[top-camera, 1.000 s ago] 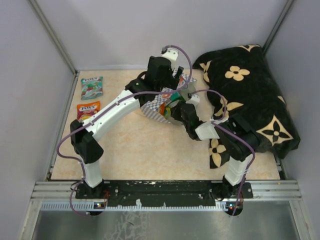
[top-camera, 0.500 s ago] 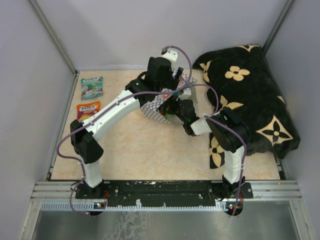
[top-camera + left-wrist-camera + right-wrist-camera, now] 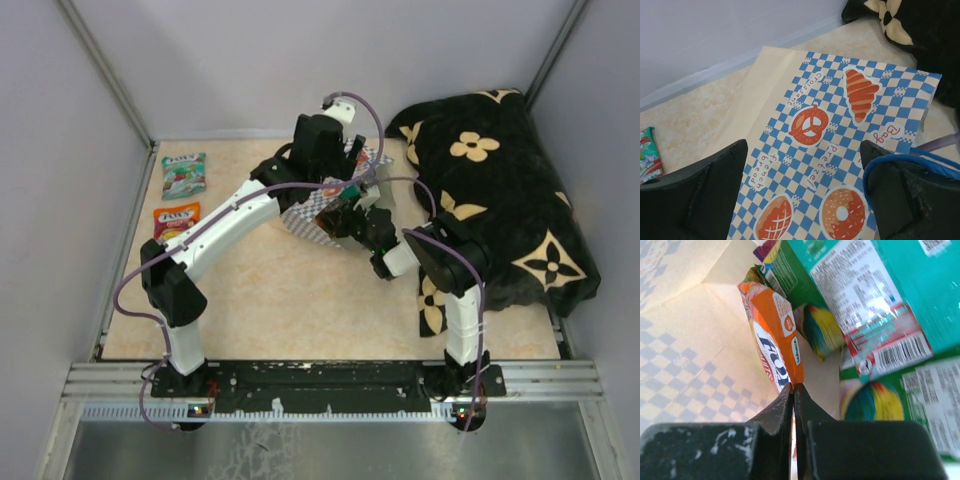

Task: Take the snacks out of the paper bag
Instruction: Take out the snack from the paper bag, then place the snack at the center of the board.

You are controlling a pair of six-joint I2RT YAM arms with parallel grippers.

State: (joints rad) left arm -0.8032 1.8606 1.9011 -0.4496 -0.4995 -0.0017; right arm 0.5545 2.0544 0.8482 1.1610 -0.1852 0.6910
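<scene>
The paper bag (image 3: 318,207) lies on its side mid-table, its blue checkered band (image 3: 840,150) filling the left wrist view. My left gripper (image 3: 802,150) hovers open just over the bag, and a blue cord handle (image 3: 890,167) loops around its right finger. My right gripper (image 3: 793,387) is inside the bag's mouth (image 3: 348,215), shut on the lower edge of an orange snack packet (image 3: 772,335). Beside it inside the bag lie teal (image 3: 900,285) and green (image 3: 880,400) snacks. A teal snack (image 3: 183,174) and a red-orange snack (image 3: 176,220) lie on the table at the far left.
A black flower-patterned cloth (image 3: 500,190) is heaped at the right, against the right arm's elbow. Grey walls close in the table at the back and both sides. Bare tabletop (image 3: 290,300) lies between the arm bases and the bag.
My right gripper pushed further into the bag, then closed on the orange packet's edge. The left arm has stayed still.
</scene>
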